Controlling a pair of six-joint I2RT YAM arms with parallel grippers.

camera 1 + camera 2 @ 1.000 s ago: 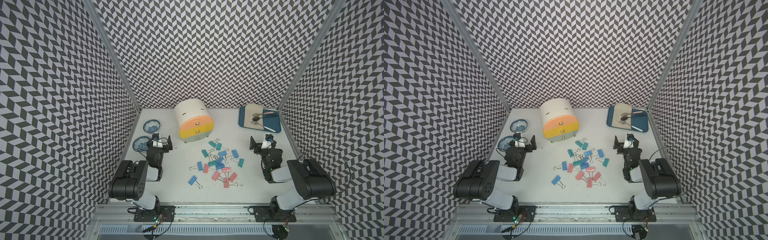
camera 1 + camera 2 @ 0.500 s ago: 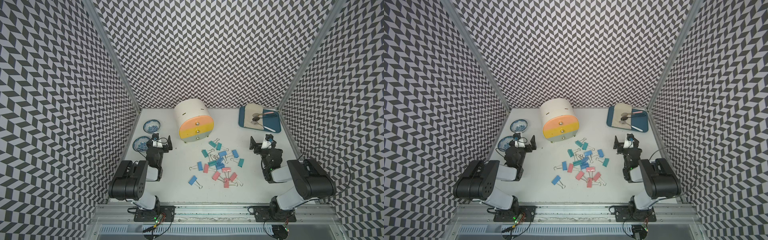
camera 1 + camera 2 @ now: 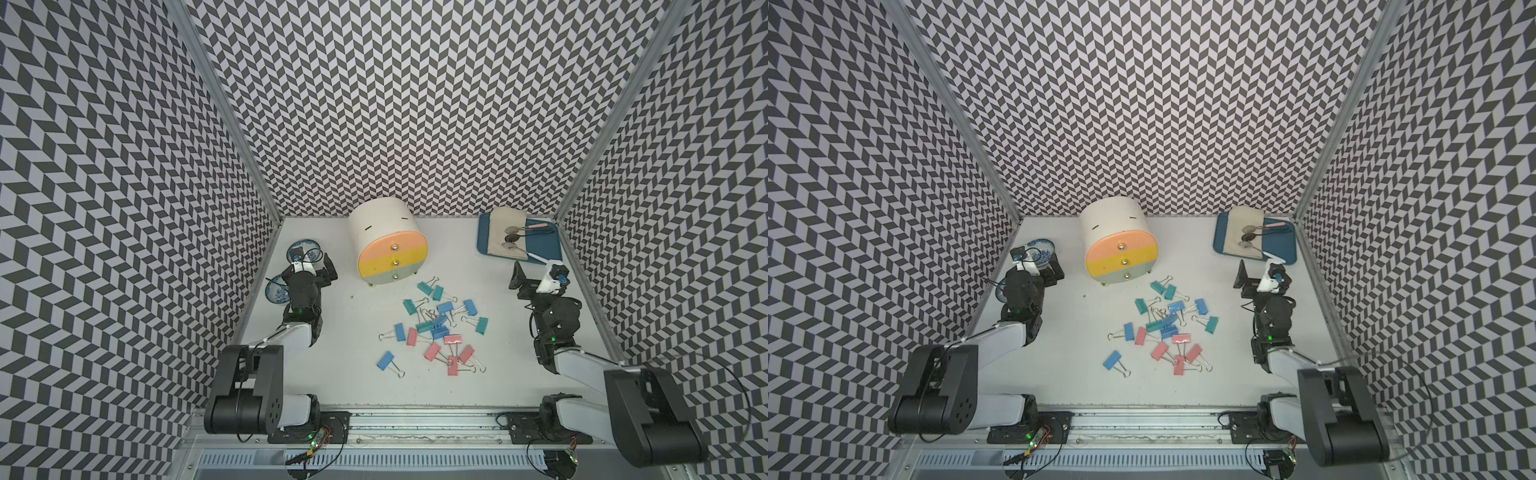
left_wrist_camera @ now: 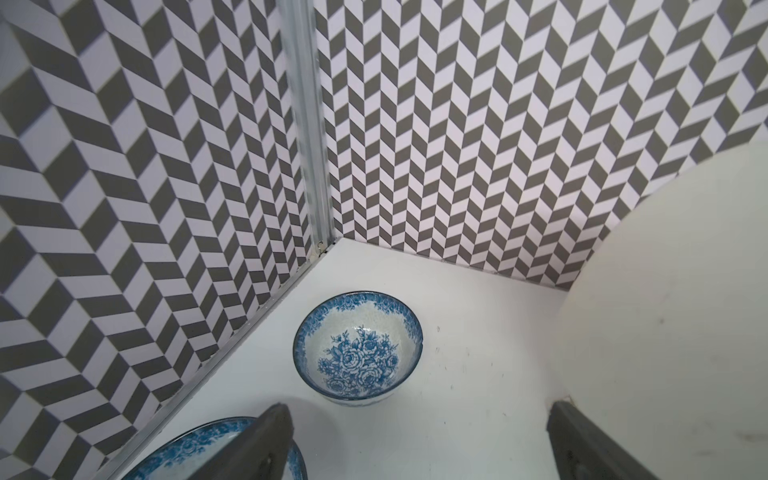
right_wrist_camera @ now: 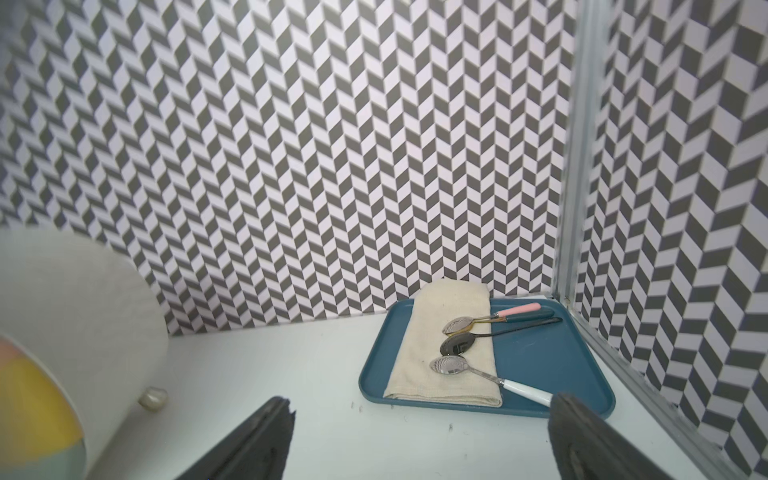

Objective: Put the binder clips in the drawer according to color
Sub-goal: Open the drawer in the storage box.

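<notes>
Hard to see: both wrist views catch only the dark finger tips, cut off at the frame edge. L gripper has its fingers spread wide w/ nothing btwn them. R gripper is the same, spread and empty. Near bowl is partly behind a L finger and cropped; in both top views the L wrist covers most of it. Far bowl shows whole. Drawer: 3 fronts (pink, yellow, grey-green) all pushed in, insides unseen. Wrist views get mostly its cream side.

Binder clips lie loose on the table in front of the drawer, btwn the arms. The pile's middle overlaps, so count per colour is unclear. Teal lie mostly nearest the drawer, pink nearest the robot base, blue mixed thru. One blue sits apart toward the L arm.

Edges/room: bowls hug the L table edge. Tray w/ cloth and spoons fills the far R corner, just past the R gripper. The white spoon handle's end hides behind a R finger. Bare table both sides of the pile and along the near edge.
</notes>
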